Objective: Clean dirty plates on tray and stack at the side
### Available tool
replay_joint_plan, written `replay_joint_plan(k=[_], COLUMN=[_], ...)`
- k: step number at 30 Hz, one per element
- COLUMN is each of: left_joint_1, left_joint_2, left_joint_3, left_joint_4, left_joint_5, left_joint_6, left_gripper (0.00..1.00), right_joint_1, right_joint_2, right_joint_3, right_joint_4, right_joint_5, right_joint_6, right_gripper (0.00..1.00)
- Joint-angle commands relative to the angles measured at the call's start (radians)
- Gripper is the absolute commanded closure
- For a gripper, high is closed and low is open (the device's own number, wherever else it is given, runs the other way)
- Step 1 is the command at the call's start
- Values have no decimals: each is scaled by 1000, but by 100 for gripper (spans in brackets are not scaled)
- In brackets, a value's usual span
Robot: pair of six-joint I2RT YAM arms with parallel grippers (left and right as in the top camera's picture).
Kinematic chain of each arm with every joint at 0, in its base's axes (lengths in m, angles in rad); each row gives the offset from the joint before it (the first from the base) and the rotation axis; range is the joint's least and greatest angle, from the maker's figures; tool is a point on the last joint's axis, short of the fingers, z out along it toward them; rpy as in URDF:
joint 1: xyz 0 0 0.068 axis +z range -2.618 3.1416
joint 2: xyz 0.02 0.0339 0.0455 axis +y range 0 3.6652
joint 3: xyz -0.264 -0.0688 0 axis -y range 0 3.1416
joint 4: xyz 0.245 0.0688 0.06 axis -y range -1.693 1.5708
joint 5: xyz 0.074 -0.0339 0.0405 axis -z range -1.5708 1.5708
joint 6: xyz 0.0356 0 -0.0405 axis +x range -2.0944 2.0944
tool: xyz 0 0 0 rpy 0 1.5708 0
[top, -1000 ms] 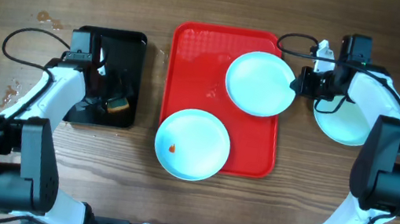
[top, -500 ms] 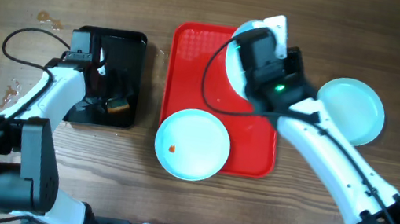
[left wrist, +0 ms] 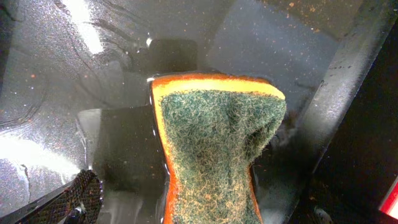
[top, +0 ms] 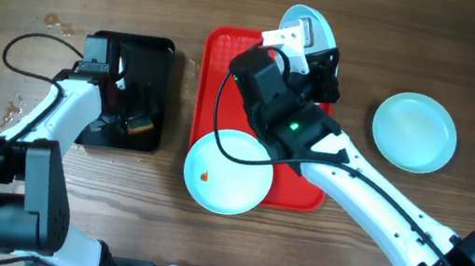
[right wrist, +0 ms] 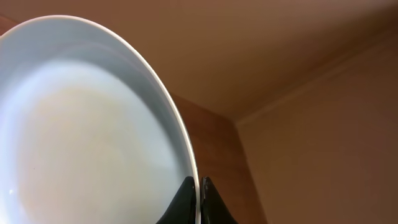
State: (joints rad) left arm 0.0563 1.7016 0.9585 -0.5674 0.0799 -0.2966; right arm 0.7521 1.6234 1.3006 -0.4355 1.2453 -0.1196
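Note:
The red tray point(top: 227, 61) lies mid-table. A pale blue plate with an orange smear point(top: 228, 171) overlaps its near left corner. A clean-looking plate point(top: 414, 132) lies on the table to the right. My right gripper point(top: 310, 48) is raised over the tray's far end and shut on the rim of a third plate point(top: 310, 23), held on edge. The right wrist view shows this plate point(right wrist: 81, 124) pinched between the fingers point(right wrist: 198, 193). My left gripper point(top: 137, 123) is open around a green-and-orange sponge point(left wrist: 214, 143) in the black tray point(top: 104, 47).
The glossy black tray is wet and stands left of the red tray. Small water spots point(top: 56, 24) mark the wood at the far left. A black cable point(top: 28, 50) loops beside the left arm.
My right gripper was at the far plate's right edge on the tray. It has lifted that plate off the tray and tipped it on edge. The left arm has not moved.

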Motion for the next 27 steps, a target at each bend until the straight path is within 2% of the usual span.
replay_joint_plan(k=[1, 27], left_joint_1=[-2, -2], left_joint_2=[2, 2], left_joint_3=[-1, -1], left_joint_4=[3, 3], left_joint_5=[12, 12], left_joint_6=[5, 5], left_gripper=[0, 0], right_joint_1=[3, 2], right_joint_2=[-4, -4], right_joint_3=[10, 10], right_joint_4=[6, 6], right_joint_5=[45, 45], right_joint_6=[-12, -24], right_gripper=[96, 96])
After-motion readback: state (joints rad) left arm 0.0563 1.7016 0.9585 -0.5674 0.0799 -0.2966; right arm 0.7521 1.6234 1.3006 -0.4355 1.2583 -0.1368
